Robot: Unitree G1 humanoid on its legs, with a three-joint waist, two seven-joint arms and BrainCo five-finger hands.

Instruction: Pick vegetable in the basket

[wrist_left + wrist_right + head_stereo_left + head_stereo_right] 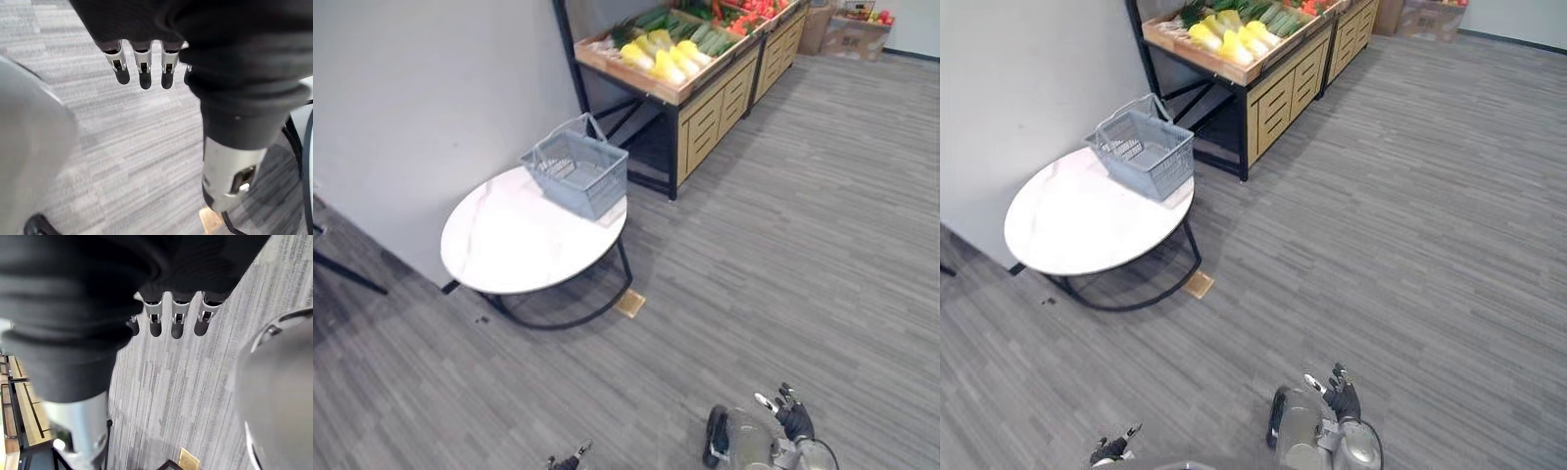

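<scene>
A grey-blue wire basket (576, 171) with its handle up stands on the far edge of a white oval table (509, 245); I see nothing inside it. Behind it, a wooden display stand (705, 108) holds yellow vegetables (661, 57), green ones (705, 37) and red ones (754, 12). Both hands are held higher than the table top, far from table and stand. My left hand (570, 460) has straight fingers (142, 73) and holds nothing. On my right hand (795, 419) the fingers (176, 318) are likewise straight and empty.
A grey wall runs behind the table on the left. Cardboard boxes (847, 29) sit at the far back right. A small tan square (629, 304) lies on the floor by the table's black frame. Open grey floor lies between me and the stand.
</scene>
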